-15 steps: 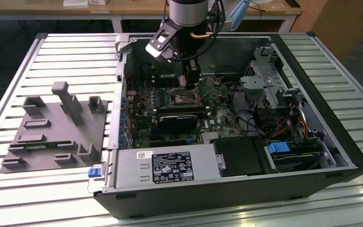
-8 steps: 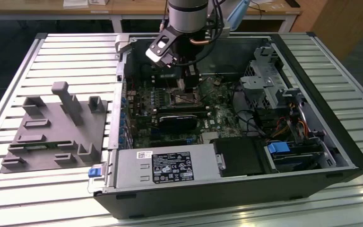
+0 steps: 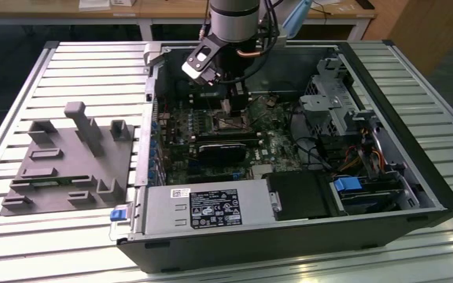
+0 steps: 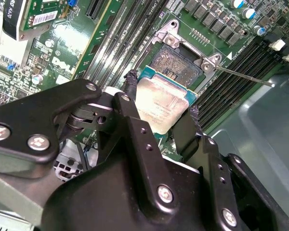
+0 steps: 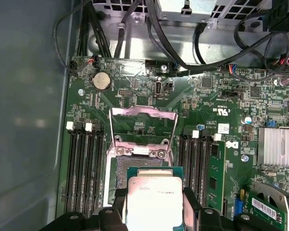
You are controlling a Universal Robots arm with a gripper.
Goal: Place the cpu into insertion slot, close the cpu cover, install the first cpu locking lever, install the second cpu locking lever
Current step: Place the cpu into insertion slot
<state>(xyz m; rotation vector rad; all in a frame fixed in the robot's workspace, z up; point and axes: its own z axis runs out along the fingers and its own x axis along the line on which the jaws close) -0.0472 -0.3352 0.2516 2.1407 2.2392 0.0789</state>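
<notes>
Open computer case (image 3: pixel 289 236) laid on its side, giving reach from above to the green motherboard (image 5: pixel 207 96). Over the board, gripper (image 4: pixel 162 96) closed on the cpu (image 4: pixel 161 108) by two opposite edges, metal top up, apparently to match the socket. Hovering just above the insertion slot (image 4: pixel 176 65), not seated. Cpu cover (image 5: pixel 143 110) tipped up and back, leaving the socket exposed.

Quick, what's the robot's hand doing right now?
Hand: holding the cpu, not yet in the insertion slot.
</notes>
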